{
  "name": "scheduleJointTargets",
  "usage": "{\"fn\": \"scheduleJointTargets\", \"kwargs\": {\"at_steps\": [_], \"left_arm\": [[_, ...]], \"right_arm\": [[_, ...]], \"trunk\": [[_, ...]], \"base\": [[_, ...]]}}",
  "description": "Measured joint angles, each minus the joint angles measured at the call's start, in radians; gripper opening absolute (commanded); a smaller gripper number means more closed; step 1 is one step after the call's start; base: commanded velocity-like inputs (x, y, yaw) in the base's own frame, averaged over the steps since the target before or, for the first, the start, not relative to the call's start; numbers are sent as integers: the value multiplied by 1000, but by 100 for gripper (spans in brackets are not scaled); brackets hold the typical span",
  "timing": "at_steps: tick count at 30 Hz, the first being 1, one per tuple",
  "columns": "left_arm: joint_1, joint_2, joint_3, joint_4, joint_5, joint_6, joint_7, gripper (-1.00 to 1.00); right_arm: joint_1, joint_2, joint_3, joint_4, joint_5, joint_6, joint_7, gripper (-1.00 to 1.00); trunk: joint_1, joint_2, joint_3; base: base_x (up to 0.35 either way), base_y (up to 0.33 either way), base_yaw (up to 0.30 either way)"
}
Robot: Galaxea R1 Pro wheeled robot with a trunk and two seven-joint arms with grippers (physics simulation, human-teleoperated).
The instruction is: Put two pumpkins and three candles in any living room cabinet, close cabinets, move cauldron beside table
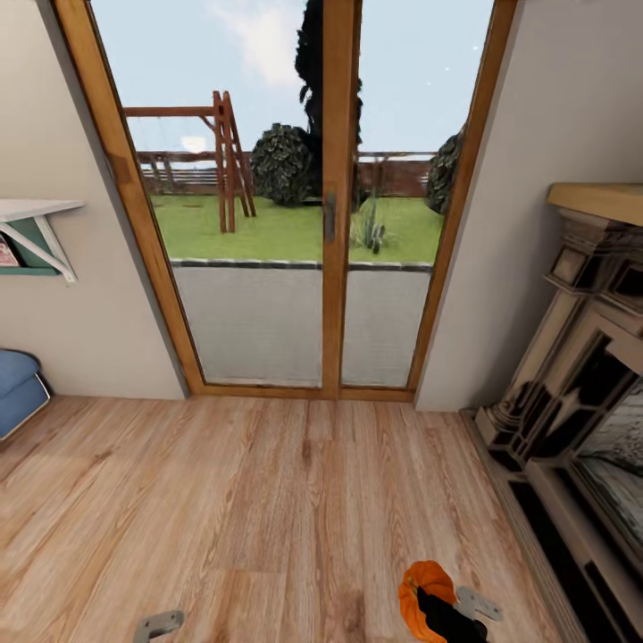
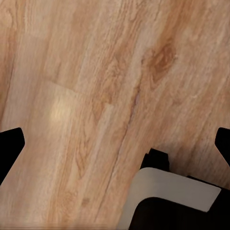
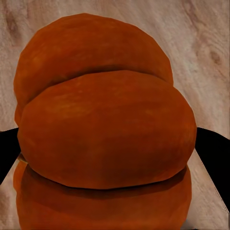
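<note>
From the head, the right gripper (image 1: 444, 616) carries a ribbed orange pumpkin (image 1: 425, 597) low above plank flooring before the glazed wooden patio doors (image 1: 332, 205); the left gripper (image 2: 115, 143) hangs spread, empty; right wrist: pumpkin (image 3: 105, 129) wedged between dark fingers (image 3: 213, 148).

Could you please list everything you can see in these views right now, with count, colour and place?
Pumpkin: one, orange, held over the floor at lower right.
Glass door: one, wood-framed, straight ahead.
Fireplace: one, dark with a pale mantel, on the right.
Shelf: one, white, left wall.
Cushion: one, blue, far left.
Floor: light wood planks.
Left gripper: grey, open, empty.
Right gripper: black and grey, shut on the pumpkin.
</note>
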Motion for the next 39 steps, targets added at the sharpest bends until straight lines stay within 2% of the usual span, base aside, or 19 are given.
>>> {"fn": "scheduleJointTargets", "kwargs": {"at_steps": [4,30,39], "left_arm": [[0,0,0,0,0,3,0,100],[0,0,3,-5,-4,3,-2,100],[0,0,2,-4,-4,2,-2,100]], "right_arm": [[0,2,-1,1,17,-5,-1,-100],[0,3,-2,1,21,-7,-1,-100],[0,3,-2,-5,23,-6,0,-100]], "trunk": [[-15,28,13],[-15,28,13],[-15,28,13]], "base": [[0,0,0],[0,-1,0],[-91,-233,0]]}}
